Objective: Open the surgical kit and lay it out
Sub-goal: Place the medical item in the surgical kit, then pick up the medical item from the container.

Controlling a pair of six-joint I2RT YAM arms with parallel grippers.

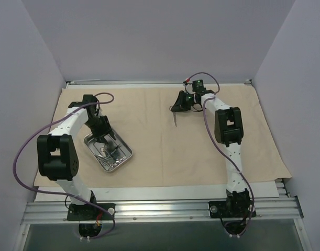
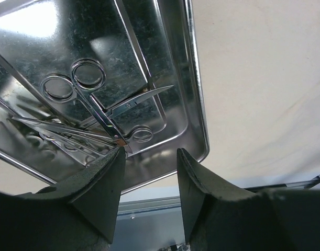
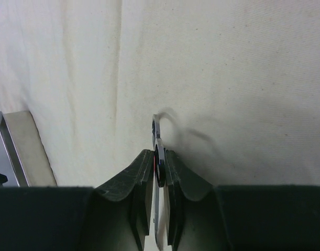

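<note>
The beige cloth wrap (image 1: 165, 149) of the surgical kit lies spread flat over the table. On its left part sits the steel tray (image 1: 127, 155) with several silver ring-handled instruments (image 1: 108, 151) inside. My left gripper (image 1: 103, 133) hovers open over the tray; in the left wrist view its gripper (image 2: 149, 154) spans the tray's rim (image 2: 199, 104), one fingertip close to crossed scissors (image 2: 91, 99), nothing between the fingers. At the far centre, my right gripper (image 1: 176, 107) is shut on one thin instrument (image 1: 175, 120), tip toward the cloth. In the right wrist view the gripper (image 3: 158, 157) pinches its ring handle (image 3: 156, 130) above the cloth (image 3: 243, 78).
A metal rail (image 1: 165, 206) with both arm bases runs along the near edge, and a white strip (image 1: 201, 191) shows beside the cloth's front hem. Grey enclosure walls close in the left, right and back. A metal bar (image 3: 23, 146) borders the cloth at the far edge.
</note>
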